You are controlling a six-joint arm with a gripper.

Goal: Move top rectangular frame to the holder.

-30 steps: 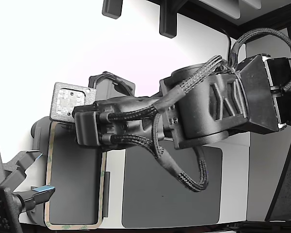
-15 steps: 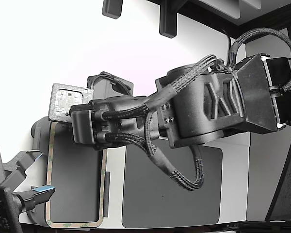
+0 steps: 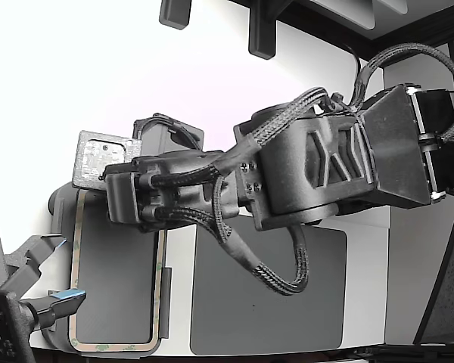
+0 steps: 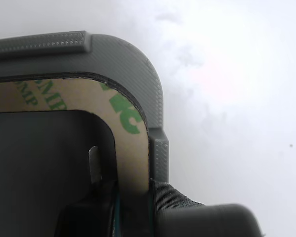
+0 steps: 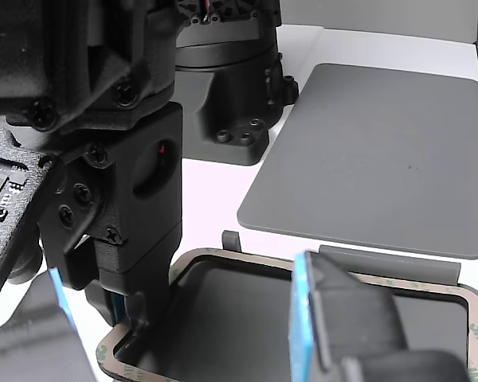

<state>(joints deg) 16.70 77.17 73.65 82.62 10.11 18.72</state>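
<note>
The top rectangular frame (image 3: 75,272) is a thin cream outline with green marks, lying flat within the grey holder (image 3: 58,206). In the wrist view its rounded corner (image 4: 130,123) sits just inside the holder's raised rim (image 4: 133,59). My gripper (image 3: 122,203) is over the frame's far corner. In the wrist view the frame's strip runs between my gripper's (image 4: 133,207) two fingers, which close on it. The other view shows my gripper (image 5: 123,318) down at the corner of the frame (image 5: 255,260), beside the holder's edge tab (image 5: 382,261).
A dark grey flat pad (image 3: 287,302) lies to the exterior view's right of the holder; it also shows in the other view (image 5: 382,143). A second arm's gripper with blue pads (image 3: 49,302) hovers at the frame's near end (image 5: 327,326). An arm base (image 5: 223,95) stands behind.
My arm and gripper have shifted toward the exterior view's left. The frame's outline looks the same size and in nearly the same place in the holder as a second ago.
</note>
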